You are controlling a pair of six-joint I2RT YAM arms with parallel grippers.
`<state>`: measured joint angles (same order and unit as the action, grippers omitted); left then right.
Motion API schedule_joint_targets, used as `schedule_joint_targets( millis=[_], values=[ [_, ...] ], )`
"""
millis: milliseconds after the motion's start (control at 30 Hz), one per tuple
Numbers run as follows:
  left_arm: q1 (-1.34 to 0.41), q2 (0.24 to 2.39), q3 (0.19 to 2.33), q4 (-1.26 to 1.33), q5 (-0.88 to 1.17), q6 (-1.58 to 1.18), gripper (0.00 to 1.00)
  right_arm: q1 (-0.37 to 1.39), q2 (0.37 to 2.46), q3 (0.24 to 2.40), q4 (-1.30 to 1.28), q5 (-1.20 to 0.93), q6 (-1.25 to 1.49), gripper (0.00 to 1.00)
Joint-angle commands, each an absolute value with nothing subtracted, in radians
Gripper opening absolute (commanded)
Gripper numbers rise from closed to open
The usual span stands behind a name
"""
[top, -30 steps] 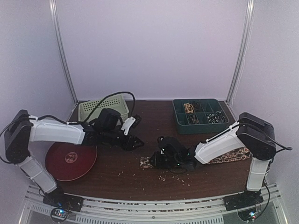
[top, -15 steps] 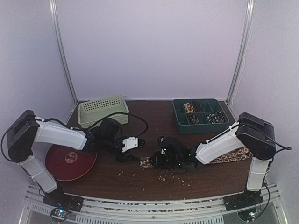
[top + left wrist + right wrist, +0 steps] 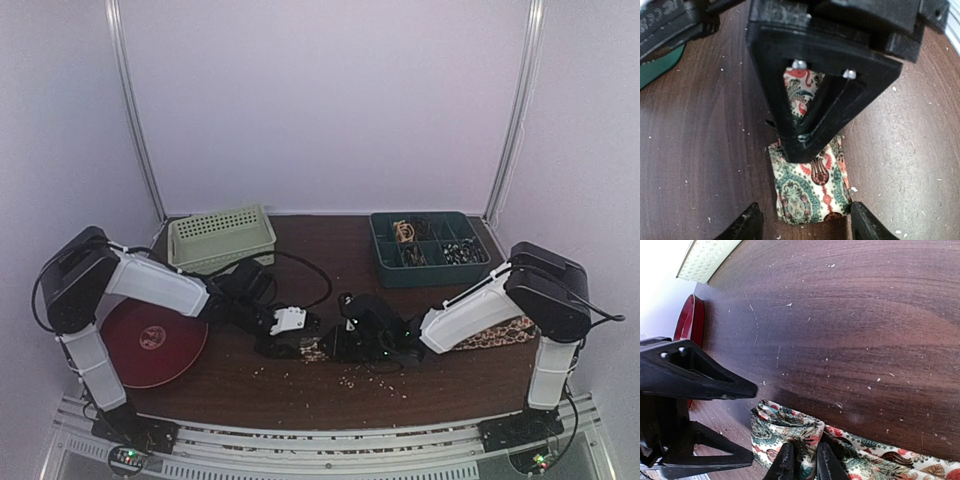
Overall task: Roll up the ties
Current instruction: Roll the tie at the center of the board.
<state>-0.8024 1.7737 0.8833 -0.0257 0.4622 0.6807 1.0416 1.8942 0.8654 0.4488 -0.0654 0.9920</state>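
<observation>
The tie (image 3: 810, 190) partly hidden under right pincer (image 3: 804, 462) clamped on it; left pincer (image 3: 802, 227) apart, tips cropped

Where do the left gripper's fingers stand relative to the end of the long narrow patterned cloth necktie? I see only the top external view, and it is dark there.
Observer: In the left wrist view the left gripper is open, one finger on each side of the folded end of the long cream-and-green paisley cloth necktie.
Operator: And the right gripper?
Observer: The right wrist view shows the right gripper shut on the cloth just behind that fold.
</observation>
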Motion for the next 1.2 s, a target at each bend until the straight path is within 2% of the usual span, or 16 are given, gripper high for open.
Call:
schedule_joint_targets(
  millis=[0, 233, 400, 500, 600, 667, 700, 800, 967, 1167],
  values=[
    [-0.804, 1.807, 0.915, -0.021, 0.493, 0.685, 0.61, 1.034, 1.870, 0.856, 0.464, -0.076, 0.997, 0.17],
    [-0.805, 1.829, 0.910, 0.006, 0.487, 0.665, 0.60, 1.033, 1.868, 0.848, 0.478, -0.081, 1.004, 0.17],
    [-0.805, 1.826, 0.908, 0.003, 0.500, 0.675, 0.55, 1.033, 1.870, 0.846, 0.482, -0.083, 1.006, 0.17],
    [-0.804, 1.825, 0.916, -0.015, 0.525, 0.695, 0.49, 1.032, 1.870, 0.843, 0.483, -0.083, 1.006, 0.17],
    [-0.805, 1.835, 0.927, -0.045, 0.540, 0.715, 0.40, 1.030, 1.870, 0.839, 0.490, -0.083, 1.006, 0.17],
    [-0.804, 1.843, 0.932, -0.059, 0.541, 0.725, 0.30, 1.029, 1.873, 0.836, 0.494, -0.085, 1.006, 0.17],
    [-0.804, 1.845, 0.932, -0.063, 0.540, 0.726, 0.29, 1.028, 1.874, 0.835, 0.495, -0.087, 1.007, 0.17],
    [-0.805, 1.840, 0.931, -0.066, 0.529, 0.727, 0.38, 1.028, 1.874, 0.832, 0.497, -0.089, 1.007, 0.17],
    [-0.803, 1.772, 0.889, -0.002, 0.446, 0.680, 0.46, 1.026, 1.873, 0.827, 0.493, -0.094, 1.003, 0.16],
    [-0.800, 1.626, 0.851, 0.011, 0.400, 0.548, 0.49, 1.026, 1.876, 0.833, 0.481, -0.100, 0.994, 0.17]
  ],
)
